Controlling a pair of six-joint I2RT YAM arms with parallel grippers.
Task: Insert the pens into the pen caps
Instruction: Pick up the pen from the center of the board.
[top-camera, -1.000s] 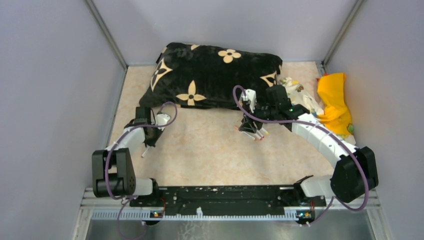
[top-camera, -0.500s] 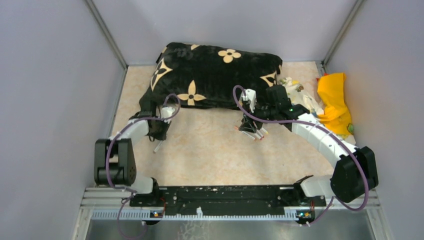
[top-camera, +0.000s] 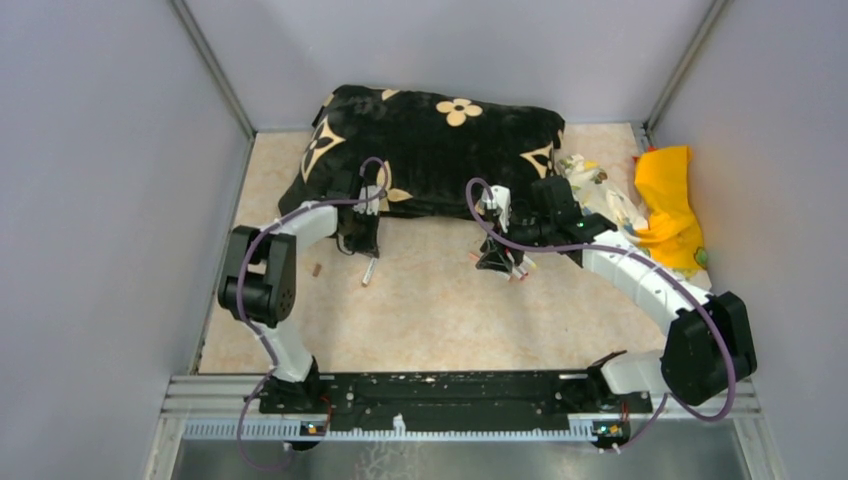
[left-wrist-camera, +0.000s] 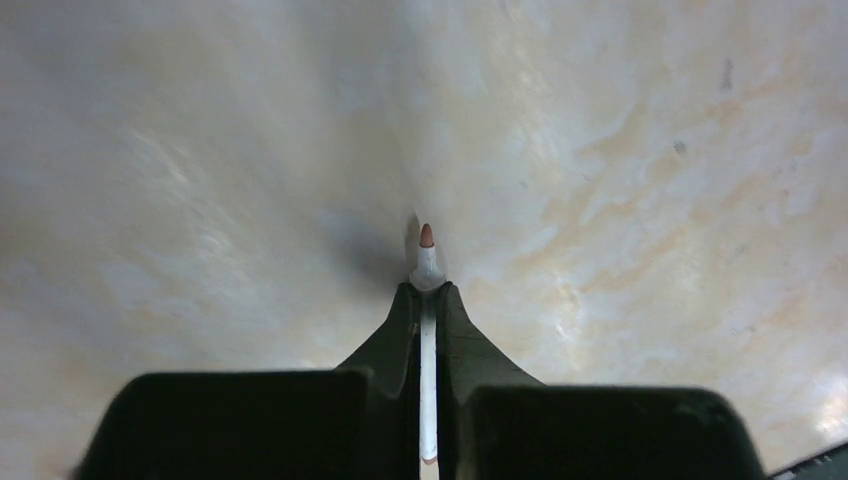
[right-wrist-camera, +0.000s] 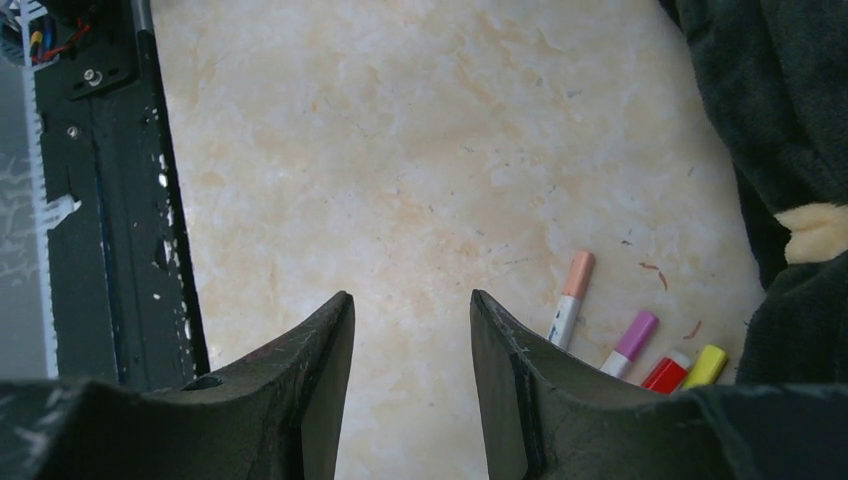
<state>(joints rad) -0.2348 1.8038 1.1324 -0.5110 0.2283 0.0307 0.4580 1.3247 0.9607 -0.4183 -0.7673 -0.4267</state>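
L arm (top-camera: 300, 222) reaches fwd over the marbled beige tabletop (top-camera: 450, 320), elbow raised at the left, wrist bent down just in front of the black flower-print cushion (top-camera: 430, 150). We see the left claw (left-wrist-camera: 427, 292) pressed tight on a thin white pen w/ reddish tip (left-wrist-camera: 427, 262), tip pointing down near the tabletop. R arm (top-camera: 640, 275) curves in from the right. The right claw (right-wrist-camera: 412, 300) is spread w/ nothing btw its fingers, up above four white pens w/ peach, pink, red, yellow ends (right-wrist-camera: 572, 300). Vs a sec ago, L arm has swung inward from the left edge toward the cushion, pen w/ it. R arm barely shifted.
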